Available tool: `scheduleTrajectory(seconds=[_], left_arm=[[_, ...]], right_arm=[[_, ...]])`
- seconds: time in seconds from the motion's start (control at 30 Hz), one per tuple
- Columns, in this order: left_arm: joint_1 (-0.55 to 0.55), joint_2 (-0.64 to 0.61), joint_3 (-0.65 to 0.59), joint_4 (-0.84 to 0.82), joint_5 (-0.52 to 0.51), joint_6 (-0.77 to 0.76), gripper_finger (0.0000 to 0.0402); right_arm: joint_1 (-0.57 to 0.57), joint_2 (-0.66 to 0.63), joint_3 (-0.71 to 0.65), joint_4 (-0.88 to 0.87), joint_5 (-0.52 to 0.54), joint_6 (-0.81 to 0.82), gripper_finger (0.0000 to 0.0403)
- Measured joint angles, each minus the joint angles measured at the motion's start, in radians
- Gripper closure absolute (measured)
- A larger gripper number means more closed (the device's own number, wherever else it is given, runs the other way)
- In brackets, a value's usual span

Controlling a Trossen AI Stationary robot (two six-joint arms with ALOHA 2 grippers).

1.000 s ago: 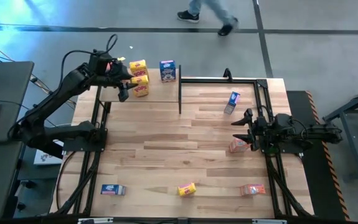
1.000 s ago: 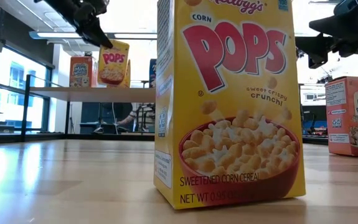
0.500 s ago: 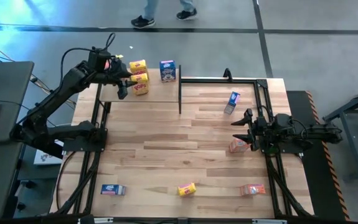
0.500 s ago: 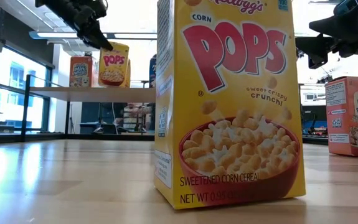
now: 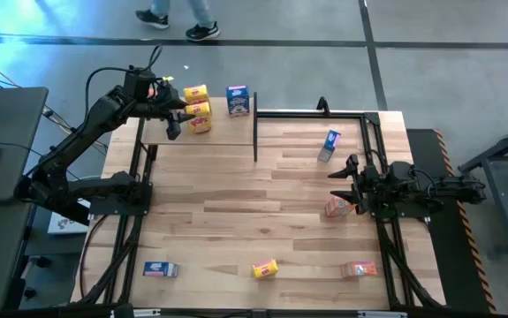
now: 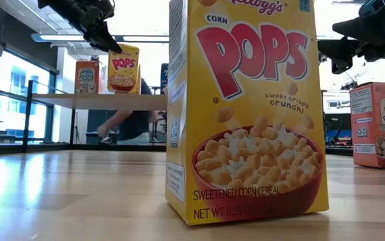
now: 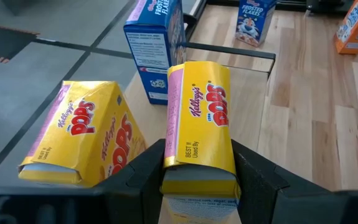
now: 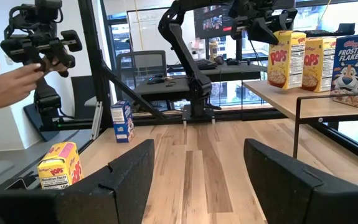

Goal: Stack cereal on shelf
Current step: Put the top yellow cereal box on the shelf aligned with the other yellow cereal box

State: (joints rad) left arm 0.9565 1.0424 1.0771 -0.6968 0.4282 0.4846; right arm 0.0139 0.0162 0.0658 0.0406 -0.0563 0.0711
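Grey floor beyond the table (image 5: 262, 177), a person (image 5: 178, 18) walking past at the far edge. My left claw (image 5: 185, 112) is clamped shut on a yellow box (image 5: 200, 118) above the shelf (image 5: 223, 132) at the far left, just beside a 2nd yellow box (image 5: 195, 93) and a blue box (image 5: 238, 99) standing there. My right claw (image 5: 344, 185) hangs at the right with its fingers apart, holding nothing, over an orange box (image 5: 337, 208).
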Motion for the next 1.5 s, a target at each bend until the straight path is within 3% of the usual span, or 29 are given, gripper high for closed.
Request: scheduleTrajectory(seconds=[0.97,1.5], left_arm=[[0.074,0.056,-0.001,-0.005,0.030,0.052,0.0256],[0.084,0.055,-0.001,-0.002,0.041,0.044,0.0191]], right_arm=[[0.000,0.000,0.000,0.000,0.000,0.000,0.0162],[0.000,0.000,0.000,0.000,0.000,0.000,0.0162]])
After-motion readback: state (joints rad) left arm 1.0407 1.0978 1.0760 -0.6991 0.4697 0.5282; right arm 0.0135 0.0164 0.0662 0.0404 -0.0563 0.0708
